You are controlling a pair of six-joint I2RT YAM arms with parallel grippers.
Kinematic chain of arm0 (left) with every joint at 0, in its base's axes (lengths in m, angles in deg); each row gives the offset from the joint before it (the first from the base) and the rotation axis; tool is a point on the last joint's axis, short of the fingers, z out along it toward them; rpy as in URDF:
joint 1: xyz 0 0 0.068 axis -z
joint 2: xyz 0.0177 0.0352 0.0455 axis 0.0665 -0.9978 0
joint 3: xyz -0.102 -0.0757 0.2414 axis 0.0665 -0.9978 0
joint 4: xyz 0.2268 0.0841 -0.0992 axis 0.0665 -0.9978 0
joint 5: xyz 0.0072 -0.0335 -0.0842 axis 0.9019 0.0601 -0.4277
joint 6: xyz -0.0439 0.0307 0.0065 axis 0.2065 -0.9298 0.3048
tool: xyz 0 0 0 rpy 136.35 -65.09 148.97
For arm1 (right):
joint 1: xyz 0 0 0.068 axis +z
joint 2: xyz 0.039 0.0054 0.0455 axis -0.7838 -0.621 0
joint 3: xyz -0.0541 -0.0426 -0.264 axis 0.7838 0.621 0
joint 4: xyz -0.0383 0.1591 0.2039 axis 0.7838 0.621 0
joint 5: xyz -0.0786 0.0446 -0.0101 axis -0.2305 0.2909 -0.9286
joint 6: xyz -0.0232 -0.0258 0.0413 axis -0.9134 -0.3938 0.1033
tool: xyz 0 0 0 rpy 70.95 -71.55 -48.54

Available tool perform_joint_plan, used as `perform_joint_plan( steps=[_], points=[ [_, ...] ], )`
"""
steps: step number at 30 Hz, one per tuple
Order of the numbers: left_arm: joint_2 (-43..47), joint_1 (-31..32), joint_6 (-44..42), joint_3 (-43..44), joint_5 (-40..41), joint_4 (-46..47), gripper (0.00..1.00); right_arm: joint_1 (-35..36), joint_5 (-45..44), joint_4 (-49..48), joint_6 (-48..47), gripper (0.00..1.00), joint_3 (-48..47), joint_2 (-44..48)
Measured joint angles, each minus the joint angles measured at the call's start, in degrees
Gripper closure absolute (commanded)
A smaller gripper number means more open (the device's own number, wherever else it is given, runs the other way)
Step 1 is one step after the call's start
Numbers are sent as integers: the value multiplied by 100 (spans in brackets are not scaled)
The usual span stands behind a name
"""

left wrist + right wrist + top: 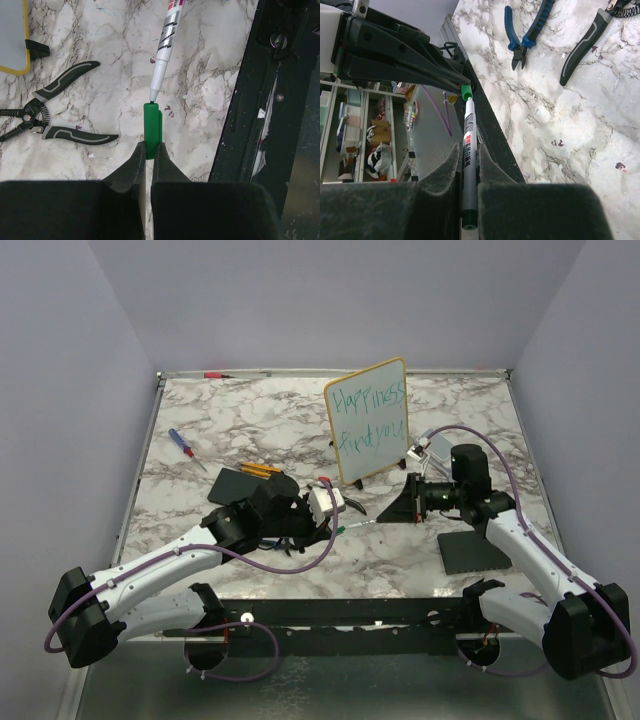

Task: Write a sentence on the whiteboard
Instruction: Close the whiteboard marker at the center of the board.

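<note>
Left gripper (149, 148) pinches green cap (151, 125), low-left of whiteboard (377, 462). Marker (165, 45) tip sits at the cap's mouth, axes roughly in line. Right gripper (468, 150) clamped on the barrel. Whiteboard upright behind both, sentence (368, 398) written; capping looks next.

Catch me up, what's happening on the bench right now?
The whiteboard already carries the sentence in green. The right tool is shut on the marker, and the left tool is shut on its green cap. The marker tip sits at the cap's mouth, not pushed in yet, so this looks like recapping.
</note>
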Motion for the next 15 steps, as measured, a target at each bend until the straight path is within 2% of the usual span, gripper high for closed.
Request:
perform_joint_plan(
  steps=[15],
  points=[
    [-26, 0, 0, 0, -20, -17, 100, 68, 76, -7, 4, 99, 0, 0]
  ],
)
